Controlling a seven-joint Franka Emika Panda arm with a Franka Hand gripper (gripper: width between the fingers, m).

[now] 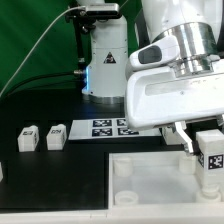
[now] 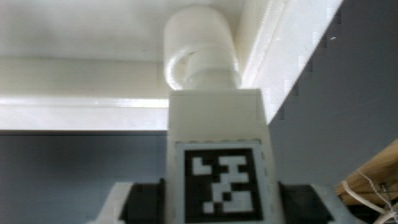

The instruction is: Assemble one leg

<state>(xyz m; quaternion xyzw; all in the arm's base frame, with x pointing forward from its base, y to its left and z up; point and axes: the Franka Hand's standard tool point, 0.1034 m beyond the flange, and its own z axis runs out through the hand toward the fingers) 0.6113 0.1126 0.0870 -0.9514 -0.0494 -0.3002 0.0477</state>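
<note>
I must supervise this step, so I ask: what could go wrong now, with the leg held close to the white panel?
1. The leg, held in the gripper, points into the panel's corner socket; slightly off its hole, it may jam or push the panel.
2. The fingers seem to grip only the leg's tag end, so it could tilt or slip under load.

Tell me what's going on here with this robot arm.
The gripper is holding one leg, with the jaws closed on its tagged end. It is near the corner of the white panel on the exterior view's right. The leg's round end points into the panel's corner socket, but I can't tell whether they touch. Two more legs lie loose on the table, to the exterior view's left of the marker board.
</note>
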